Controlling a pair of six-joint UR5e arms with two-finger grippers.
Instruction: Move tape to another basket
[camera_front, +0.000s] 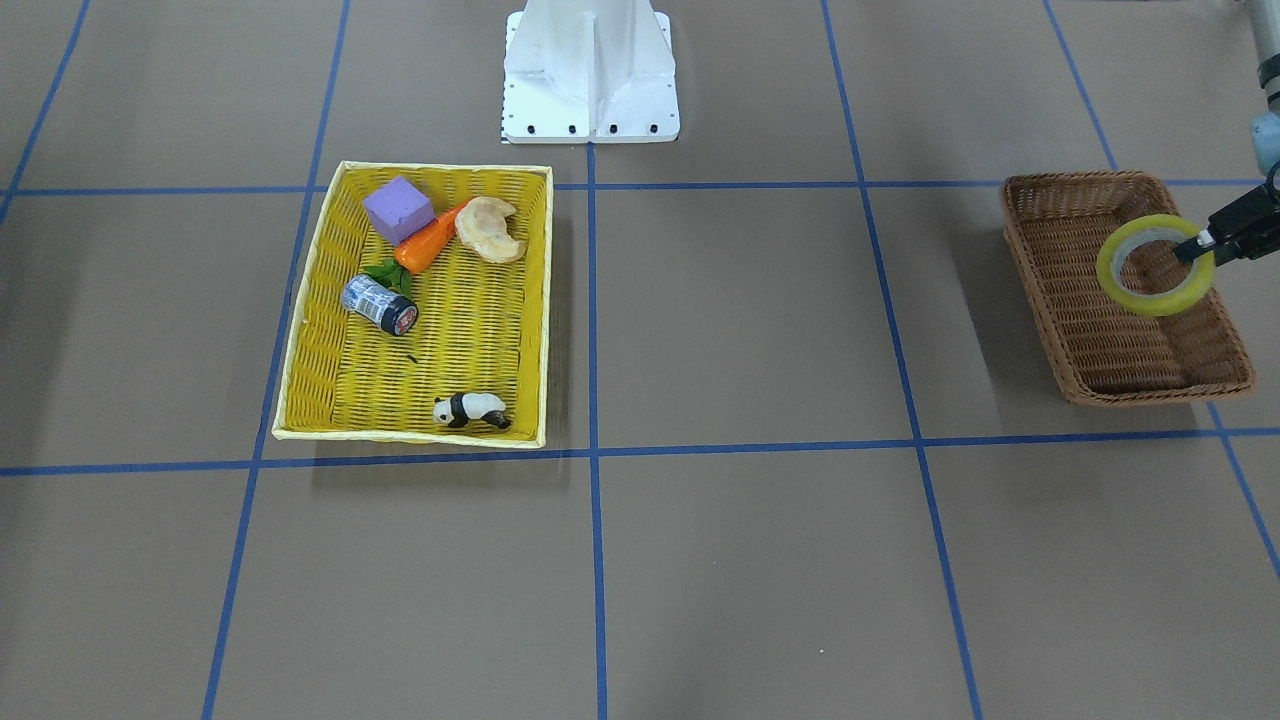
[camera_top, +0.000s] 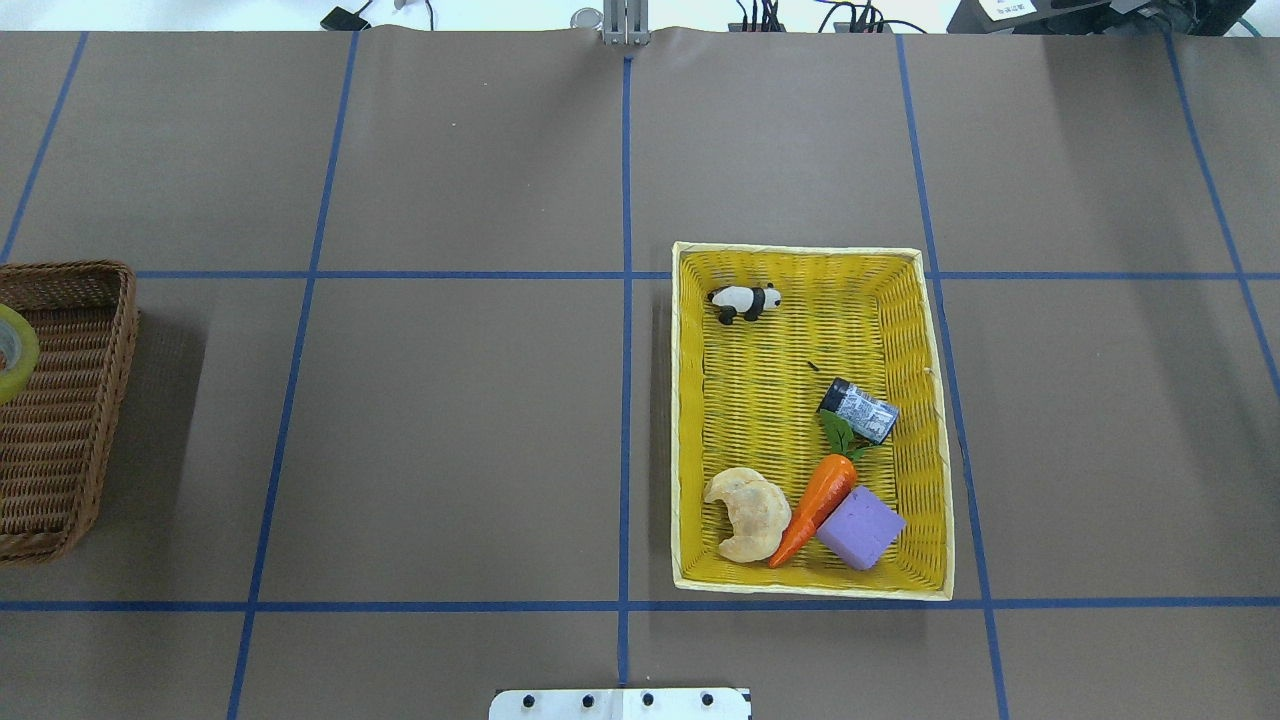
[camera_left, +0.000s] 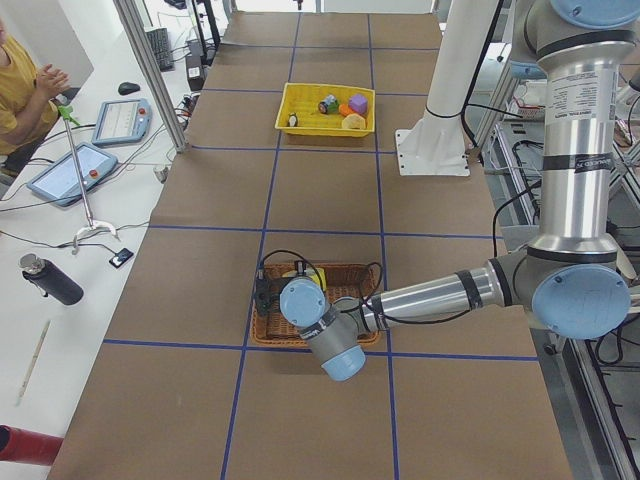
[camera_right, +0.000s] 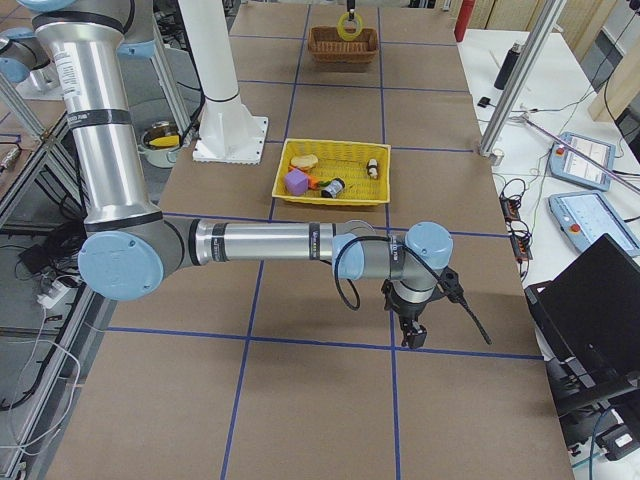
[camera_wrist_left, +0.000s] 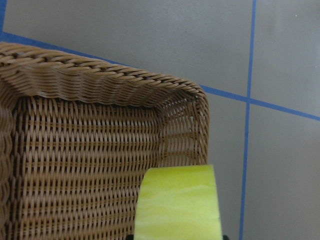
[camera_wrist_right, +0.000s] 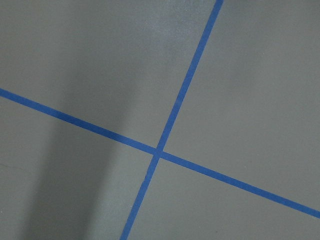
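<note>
The yellow tape roll (camera_front: 1155, 291) hangs over the dark-brown wicker basket (camera_front: 1100, 340), clear of its floor. My left gripper (camera_front: 1201, 245) is opening at the roll's rim, one finger inside the ring. The left wrist view shows the tape (camera_wrist_left: 177, 202) above the basket's corner (camera_wrist_left: 90, 140). In the overhead view only the tape's edge (camera_top: 12, 350) and part of the basket (camera_top: 70, 400) show at the far left. My right gripper (camera_right: 410, 335) shows only in the exterior right view, low over bare table, so I cannot tell if it is open or shut.
A shallow bright-yellow basket (camera_front: 300, 330) holds a blue-and-white can (camera_front: 380, 304), a carrot (camera_front: 428, 243), a purple cube (camera_front: 397, 208), a croissant (camera_front: 489, 230) and a toy panda (camera_front: 471, 410). The robot's white base (camera_front: 590, 70) stands behind it.
</note>
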